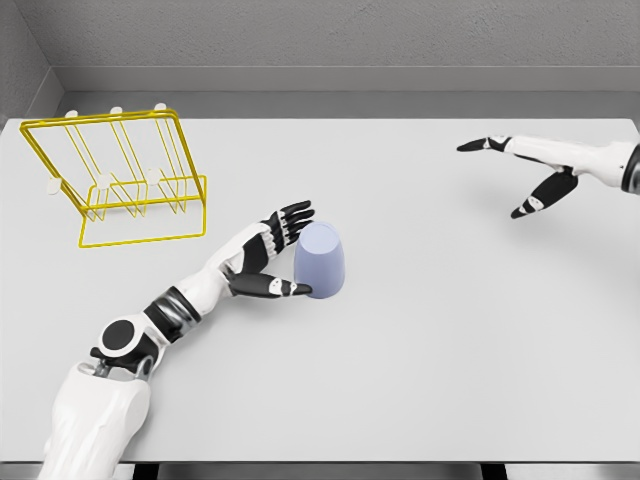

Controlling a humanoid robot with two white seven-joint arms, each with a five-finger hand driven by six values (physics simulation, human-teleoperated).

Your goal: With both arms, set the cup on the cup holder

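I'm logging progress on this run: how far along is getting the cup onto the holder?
Early. The left hand has reached the cup, fingers spread beside it, no grip visible yet. The cup stands on the table, away from the yellow wire holder. The right hand hovers open, far right. Grasping, carrying and placing remain.

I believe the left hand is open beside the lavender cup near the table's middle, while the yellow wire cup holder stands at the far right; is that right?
Not quite: the head view shows the yellow wire cup holder at the far left of the table, not the right. The rest holds: the left hand is open beside the lavender cup near the middle.
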